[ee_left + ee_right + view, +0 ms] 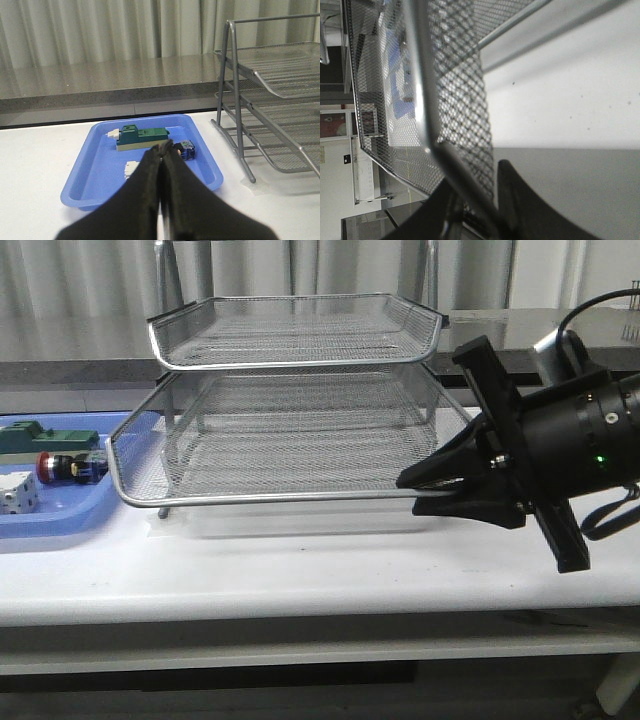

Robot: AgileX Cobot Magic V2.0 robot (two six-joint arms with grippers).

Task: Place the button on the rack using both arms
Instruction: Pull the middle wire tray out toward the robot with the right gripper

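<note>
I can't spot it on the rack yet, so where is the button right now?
In the front view the button lies far left in the blue tray, between the green block and the white block, left of the rack.

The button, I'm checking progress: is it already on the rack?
No, the button lies in the blue tray beside the green block, left of the rack.

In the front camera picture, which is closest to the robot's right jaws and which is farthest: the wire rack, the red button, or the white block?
1. The rack: its lower tray's front corner sits right at the right gripper.
2. The button: far across, in the blue tray on the left.
3. The white block: a little farther left, in the same tray.
</note>
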